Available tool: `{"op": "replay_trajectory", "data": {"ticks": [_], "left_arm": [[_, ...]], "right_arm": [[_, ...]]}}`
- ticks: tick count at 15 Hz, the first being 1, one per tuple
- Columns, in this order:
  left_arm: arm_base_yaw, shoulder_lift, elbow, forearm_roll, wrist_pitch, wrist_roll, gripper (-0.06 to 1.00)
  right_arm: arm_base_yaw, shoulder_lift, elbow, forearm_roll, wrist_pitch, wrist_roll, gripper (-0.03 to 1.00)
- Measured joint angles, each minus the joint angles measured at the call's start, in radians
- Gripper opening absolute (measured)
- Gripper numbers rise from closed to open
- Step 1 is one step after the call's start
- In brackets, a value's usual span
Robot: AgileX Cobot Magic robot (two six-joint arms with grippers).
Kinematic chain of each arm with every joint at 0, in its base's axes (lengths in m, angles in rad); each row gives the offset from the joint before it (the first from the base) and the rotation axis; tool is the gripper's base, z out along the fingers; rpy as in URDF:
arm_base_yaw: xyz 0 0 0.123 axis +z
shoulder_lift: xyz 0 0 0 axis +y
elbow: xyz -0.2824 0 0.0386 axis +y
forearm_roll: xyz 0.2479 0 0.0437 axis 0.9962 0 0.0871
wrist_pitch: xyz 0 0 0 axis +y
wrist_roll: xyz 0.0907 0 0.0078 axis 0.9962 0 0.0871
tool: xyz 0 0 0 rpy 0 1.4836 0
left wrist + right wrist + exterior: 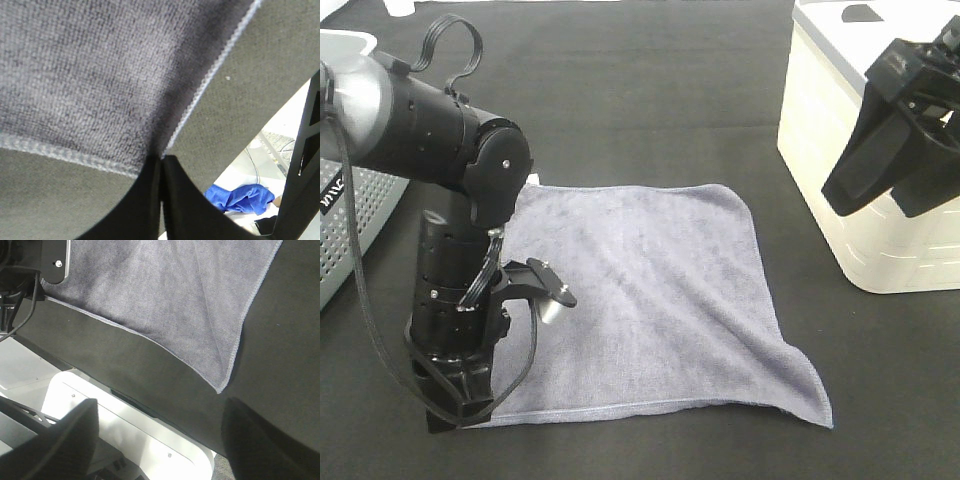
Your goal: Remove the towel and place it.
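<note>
Grey-blue towel (paler hem), black mat, white bin.

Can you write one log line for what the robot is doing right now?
left tool: shut on towel corner | right tool: open, idle | towel: flat on table

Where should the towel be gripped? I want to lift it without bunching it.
Take the towel at a stitched corner, coming down from above. It lies flat and spread on the black table, so only edges offer a pinch. The left gripper has its fingers closed at the near-left corner.
</note>
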Motion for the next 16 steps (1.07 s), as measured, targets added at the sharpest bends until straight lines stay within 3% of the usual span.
{"op": "replay_trajectory", "data": {"ticks": [4,9,11,13,14,16], "left_arm": [[0.000,0.000,0.076,-0.026,-0.001,0.077,0.00],[0.000,-0.044,0.082,-0.034,0.000,0.077,0.01],[0.000,-0.045,0.082,-0.035,-0.002,0.042,0.19],[0.000,-0.045,0.082,-0.037,-0.004,-0.005,0.50],[0.000,-0.045,0.082,-0.039,0.001,-0.027,0.60],[0.000,-0.048,0.082,-0.042,0.005,-0.063,0.66]], "right_arm": [[0.000,0.000,0.000,0.000,0.000,-0.005,0.67],[0.000,0.000,0.000,0.000,0.000,-0.015,0.67],[0.000,0.000,0.000,0.000,0.000,-0.016,0.67],[0.000,0.000,0.000,0.000,0.000,-0.017,0.67],[0.000,0.000,0.000,0.000,0.000,-0.017,0.67],[0.000,0.000,0.000,0.000,0.000,-0.015,0.67]]}}
